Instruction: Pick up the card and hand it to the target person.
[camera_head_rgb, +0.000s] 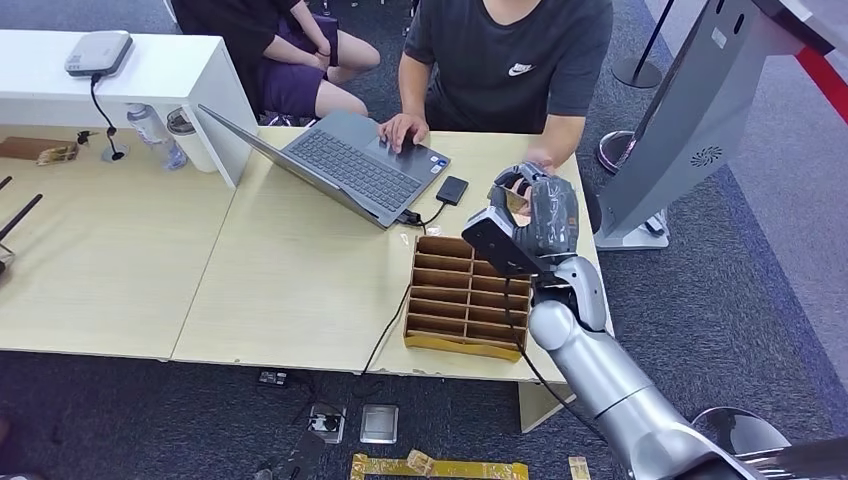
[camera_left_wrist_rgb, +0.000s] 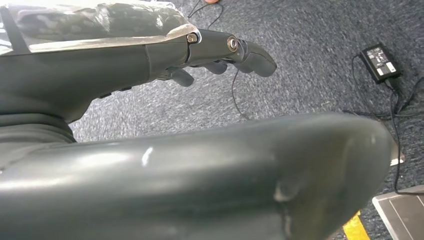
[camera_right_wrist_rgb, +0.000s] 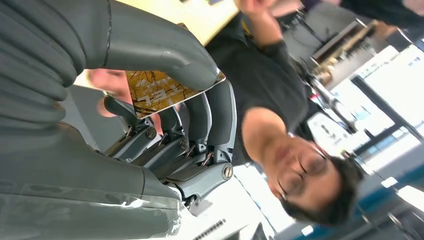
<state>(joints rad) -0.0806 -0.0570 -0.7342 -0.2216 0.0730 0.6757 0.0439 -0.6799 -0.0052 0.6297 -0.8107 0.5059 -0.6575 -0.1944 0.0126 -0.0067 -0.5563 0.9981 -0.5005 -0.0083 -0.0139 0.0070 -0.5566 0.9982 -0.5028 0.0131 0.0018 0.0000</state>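
The card (camera_right_wrist_rgb: 160, 90), gold-patterned, is pinched between thumb and fingers of the right hand (camera_head_rgb: 535, 215), raised over the table's far right corner beside the seated person (camera_head_rgb: 510, 60). Most of the card is covered by the thumb. Just below the hand, a wooden divided tray (camera_head_rgb: 460, 295) is seen on the table (camera_head_rgb: 290, 290); its contents cannot be made out. The left hand (camera_left_wrist_rgb: 150, 55) is held above carpet, fingers loosely extended, nothing gripped.
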